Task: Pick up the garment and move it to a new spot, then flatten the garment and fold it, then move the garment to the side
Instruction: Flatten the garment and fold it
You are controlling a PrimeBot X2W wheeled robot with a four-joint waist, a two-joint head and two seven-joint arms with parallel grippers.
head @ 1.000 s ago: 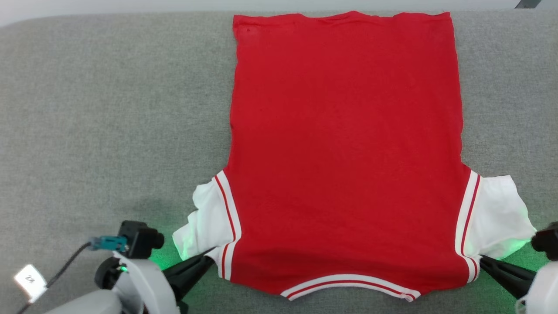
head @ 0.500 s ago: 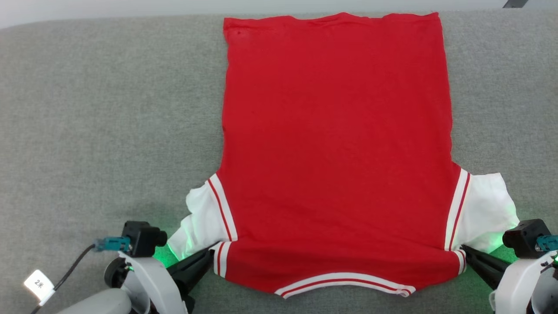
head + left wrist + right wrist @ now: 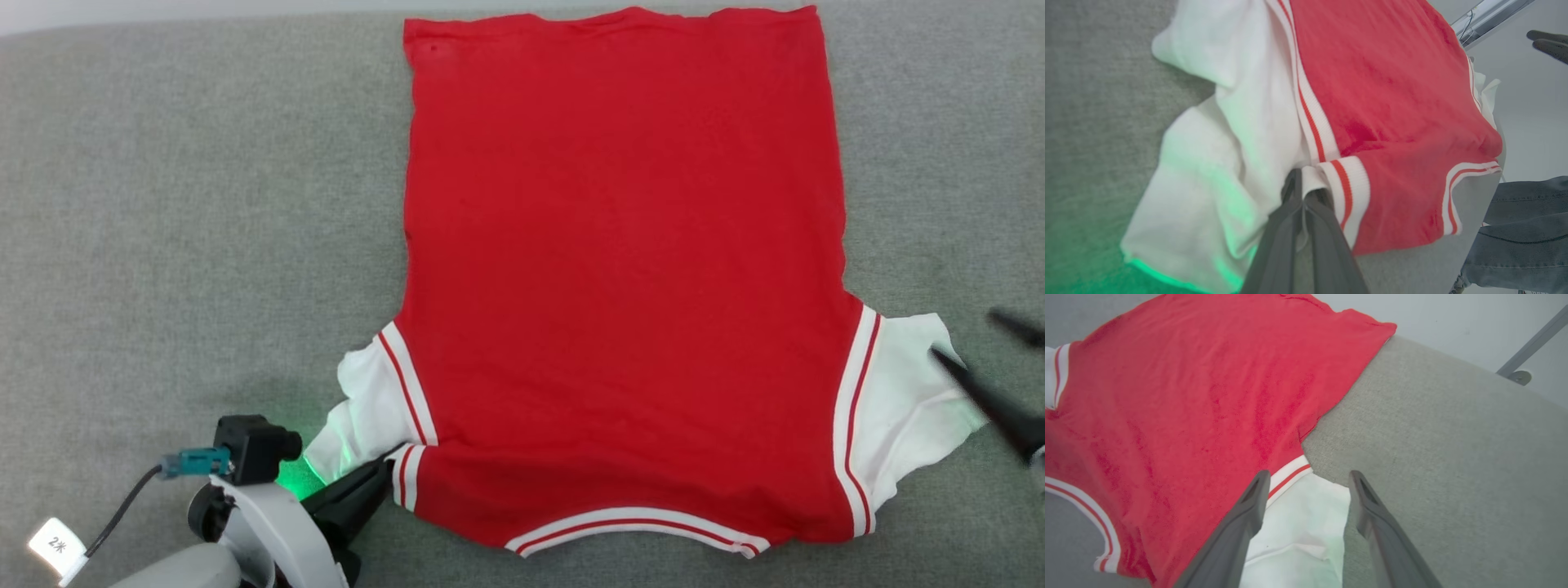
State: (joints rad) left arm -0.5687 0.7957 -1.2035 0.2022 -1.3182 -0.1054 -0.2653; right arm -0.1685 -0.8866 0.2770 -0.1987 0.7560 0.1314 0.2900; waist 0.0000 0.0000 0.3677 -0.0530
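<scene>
The garment (image 3: 620, 269) lies spread flat on the grey surface, plain red side up, hem at the far edge and striped collar toward me. My left gripper (image 3: 384, 478) is shut on the garment's striped trim at the left shoulder, beside the crumpled white left sleeve (image 3: 367, 408); the left wrist view shows the fingers (image 3: 1290, 228) pinching that trim on the garment (image 3: 1392, 81). My right gripper (image 3: 963, 333) hangs open over the white right sleeve (image 3: 906, 392), holding nothing. In the right wrist view its fingers (image 3: 1249, 506) spread above the sleeve (image 3: 1302, 522) and the garment (image 3: 1188, 396).
The grey padded surface (image 3: 204, 204) stretches wide to the garment's left, with a narrower strip to its right (image 3: 1433, 457). Its far edge runs just behind the hem. A person's leg in jeans (image 3: 1527, 228) stands near the table edge. A metal stand leg (image 3: 1527, 347) is beyond the far side.
My right gripper has let go of the right shoulder, opened and lifted away over the right sleeve. The left gripper keeps its hold. The head view has shifted slightly.
</scene>
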